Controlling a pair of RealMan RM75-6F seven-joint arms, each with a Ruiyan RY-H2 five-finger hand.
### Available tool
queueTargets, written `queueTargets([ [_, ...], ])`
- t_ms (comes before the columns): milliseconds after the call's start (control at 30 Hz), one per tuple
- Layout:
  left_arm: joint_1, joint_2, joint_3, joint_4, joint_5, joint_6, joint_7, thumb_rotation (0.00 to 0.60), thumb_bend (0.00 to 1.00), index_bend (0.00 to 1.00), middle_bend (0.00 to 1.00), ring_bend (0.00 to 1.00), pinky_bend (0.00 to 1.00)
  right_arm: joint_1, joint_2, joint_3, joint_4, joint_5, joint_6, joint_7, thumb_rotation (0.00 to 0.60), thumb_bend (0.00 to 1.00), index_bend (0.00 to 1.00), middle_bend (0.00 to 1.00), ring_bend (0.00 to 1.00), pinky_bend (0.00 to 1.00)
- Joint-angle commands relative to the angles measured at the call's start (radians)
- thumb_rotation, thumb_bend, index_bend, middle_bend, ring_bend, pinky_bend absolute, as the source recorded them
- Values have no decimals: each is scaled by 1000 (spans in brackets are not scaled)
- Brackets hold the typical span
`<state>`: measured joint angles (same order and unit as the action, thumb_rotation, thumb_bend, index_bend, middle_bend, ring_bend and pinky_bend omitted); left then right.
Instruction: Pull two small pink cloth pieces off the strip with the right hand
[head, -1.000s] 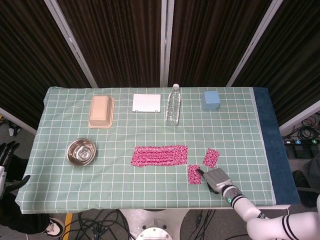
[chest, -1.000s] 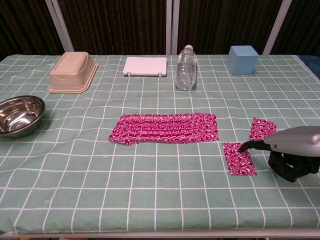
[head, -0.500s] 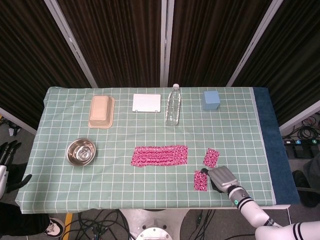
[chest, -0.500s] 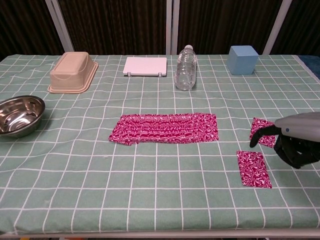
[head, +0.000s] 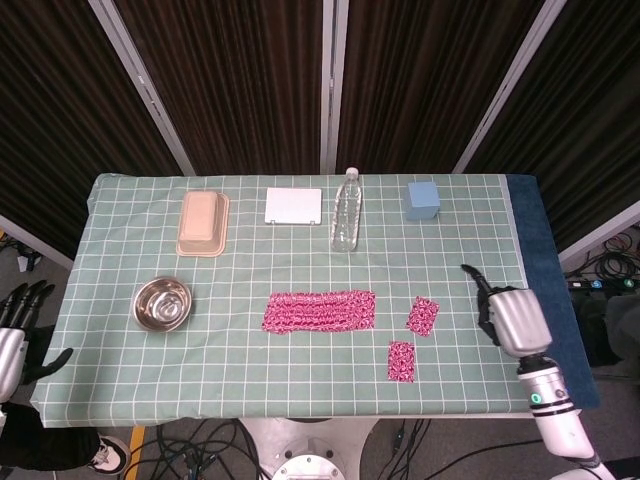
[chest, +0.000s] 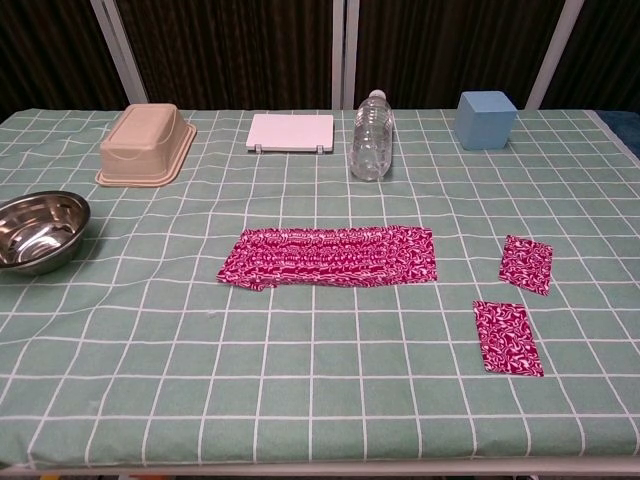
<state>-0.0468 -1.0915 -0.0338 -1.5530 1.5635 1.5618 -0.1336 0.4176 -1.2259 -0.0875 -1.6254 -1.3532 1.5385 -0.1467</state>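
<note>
The long pink patterned strip (head: 320, 311) (chest: 330, 256) lies flat in the middle of the table. Two small pink cloth pieces lie apart from it on the right: one (head: 422, 315) (chest: 526, 264) further back, the other (head: 401, 361) (chest: 508, 337) nearer the front edge. My right hand (head: 508, 315) hovers at the table's right side, beyond both pieces, fingers spread and holding nothing; the chest view does not show it. My left hand (head: 18, 325) hangs off the table's left edge, fingers apart and empty.
A steel bowl (head: 163, 303) sits front left. Along the back stand a beige container (head: 203, 222), a white flat box (head: 294, 205), a lying clear bottle (head: 346, 210) and a blue cube (head: 423, 199). The blue table edge (head: 553, 290) runs down the right.
My right hand let go of the nearer small piece, lifted and swung right, off toward the table's right edge. That piece had slid toward the front before release.
</note>
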Motion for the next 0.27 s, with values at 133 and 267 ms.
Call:
queueTargets([
  [133, -6, 2, 0, -10, 4, -4, 11, 600, 189, 81, 52, 0, 153, -125, 66, 24, 70, 35, 23, 6, 600, 125, 0, 0, 0, 0],
  [267, -5, -3, 3, -6, 8, -2, 9, 600, 189, 81, 52, 0, 153, -157, 83, 25, 78, 35, 8, 23, 600, 125, 0, 0, 0, 0],
])
